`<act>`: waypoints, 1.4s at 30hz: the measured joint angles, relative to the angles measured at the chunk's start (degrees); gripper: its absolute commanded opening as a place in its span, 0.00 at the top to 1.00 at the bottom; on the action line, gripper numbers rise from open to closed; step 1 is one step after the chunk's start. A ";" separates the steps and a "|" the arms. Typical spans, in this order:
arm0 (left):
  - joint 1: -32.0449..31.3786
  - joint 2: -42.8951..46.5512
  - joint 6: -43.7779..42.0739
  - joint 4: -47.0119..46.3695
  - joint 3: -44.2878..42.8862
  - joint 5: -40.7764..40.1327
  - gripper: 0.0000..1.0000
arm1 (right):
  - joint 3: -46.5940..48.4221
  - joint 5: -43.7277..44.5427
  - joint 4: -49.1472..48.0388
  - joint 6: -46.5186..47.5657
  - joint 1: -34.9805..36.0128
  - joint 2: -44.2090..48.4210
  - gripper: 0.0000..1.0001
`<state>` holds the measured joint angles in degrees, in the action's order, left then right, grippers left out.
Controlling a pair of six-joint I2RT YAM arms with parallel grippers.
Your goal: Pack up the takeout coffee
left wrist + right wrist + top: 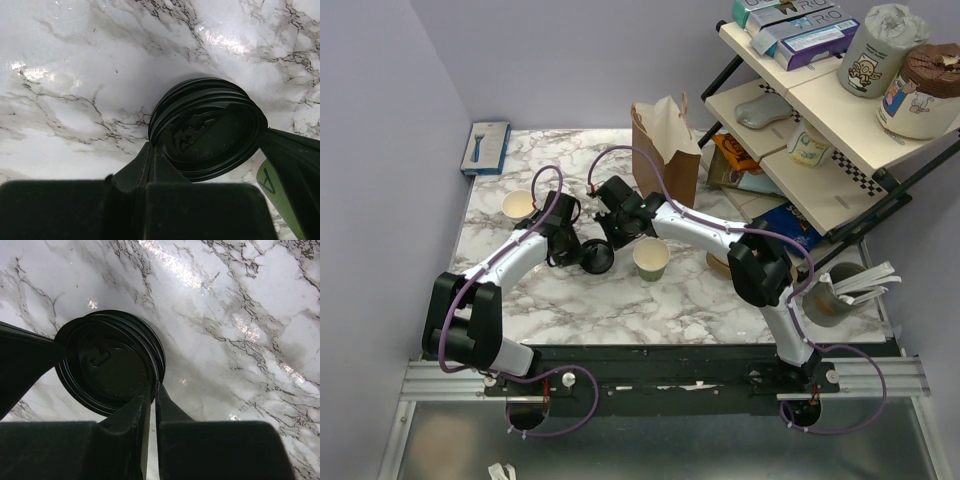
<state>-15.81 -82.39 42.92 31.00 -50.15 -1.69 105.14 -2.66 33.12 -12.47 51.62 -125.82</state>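
Near table (620, 310) strip free. Paper bag (667, 150) blocks far side; left cup (520, 205), right cup (651, 258) flank black lid (595, 258); shelf rack (820, 100) crowds right.

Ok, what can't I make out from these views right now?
- Lids: count unclear; dark ridges merge in both wrist views, too small from the top.
- Lids lifted or resting: top view, left gripper and right gripper crowd them.
- Bag inside: top view, its own folded top hides it.
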 measured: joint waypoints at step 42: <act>0.11 2.47 -0.22 -1.36 1.79 0.83 0.84 | 0.76 3.91 1.33 -4.74 0.57 2.45 0.76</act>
<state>-15.70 -79.92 42.70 29.65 -48.36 -0.86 105.91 1.26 34.46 -17.21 52.18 -123.37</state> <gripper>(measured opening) 0.244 0.223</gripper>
